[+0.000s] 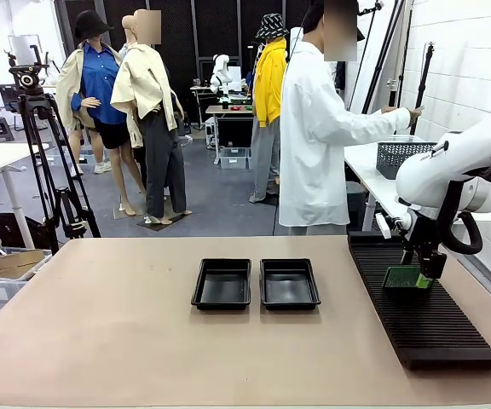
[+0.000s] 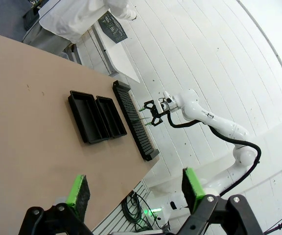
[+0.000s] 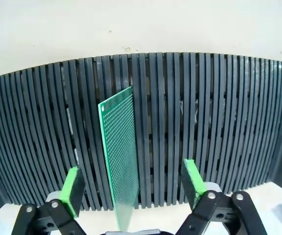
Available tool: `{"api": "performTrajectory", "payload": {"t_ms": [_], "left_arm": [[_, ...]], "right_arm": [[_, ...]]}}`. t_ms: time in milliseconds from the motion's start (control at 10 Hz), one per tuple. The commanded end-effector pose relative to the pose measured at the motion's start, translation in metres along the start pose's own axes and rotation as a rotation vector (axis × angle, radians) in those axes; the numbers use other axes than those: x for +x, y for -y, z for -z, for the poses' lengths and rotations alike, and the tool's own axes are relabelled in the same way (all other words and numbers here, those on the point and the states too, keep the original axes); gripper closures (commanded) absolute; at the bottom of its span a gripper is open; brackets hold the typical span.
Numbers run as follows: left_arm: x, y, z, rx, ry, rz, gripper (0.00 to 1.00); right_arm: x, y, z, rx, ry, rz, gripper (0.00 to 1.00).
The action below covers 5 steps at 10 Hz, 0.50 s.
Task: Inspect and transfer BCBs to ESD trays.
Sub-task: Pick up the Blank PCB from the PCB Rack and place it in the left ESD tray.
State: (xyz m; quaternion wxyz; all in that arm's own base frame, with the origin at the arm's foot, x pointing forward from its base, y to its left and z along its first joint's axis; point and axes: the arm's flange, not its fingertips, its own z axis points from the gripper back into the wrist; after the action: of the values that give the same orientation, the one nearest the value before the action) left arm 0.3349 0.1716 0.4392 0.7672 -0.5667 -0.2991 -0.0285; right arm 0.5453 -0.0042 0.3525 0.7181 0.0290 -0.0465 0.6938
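Now R claw (image 3: 132,183) wide — straddles upright BCB (image 3: 119,147) in rack (image 3: 204,107).

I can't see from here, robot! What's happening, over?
Left gripper open, hanging high. Right gripper open, straddling the BCB upright in the slotted rack. ESD trays empty; nothing between.

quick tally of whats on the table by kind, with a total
ESD trays: 2
BCB: 1
slotted rack: 1
total: 4
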Motion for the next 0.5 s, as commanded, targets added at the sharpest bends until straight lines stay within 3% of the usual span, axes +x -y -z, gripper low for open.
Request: {"api": "performTrajectory", "payload": {"t_ms": [0,200,400], "left_arm": [[-0.0005,0.0020,-0.0014,-0.010,0.002,-0.003,0.00],[-0.0005,0.0020,-0.0014,-0.010,0.002,-0.003,0.00],[-0.0005,0.0020,-0.0014,-0.010,0.002,-0.003,0.00]], "right_arm": [[0.0003,0.0042,0.0025,-0.016,-0.037,-0.001,0.07],[0.0018,0.0055,0.0002,-0.010,-0.049,0.001,0.21],[0.0026,0.0070,-0.0007,-0.017,-0.050,-0.002,0.47]]}}
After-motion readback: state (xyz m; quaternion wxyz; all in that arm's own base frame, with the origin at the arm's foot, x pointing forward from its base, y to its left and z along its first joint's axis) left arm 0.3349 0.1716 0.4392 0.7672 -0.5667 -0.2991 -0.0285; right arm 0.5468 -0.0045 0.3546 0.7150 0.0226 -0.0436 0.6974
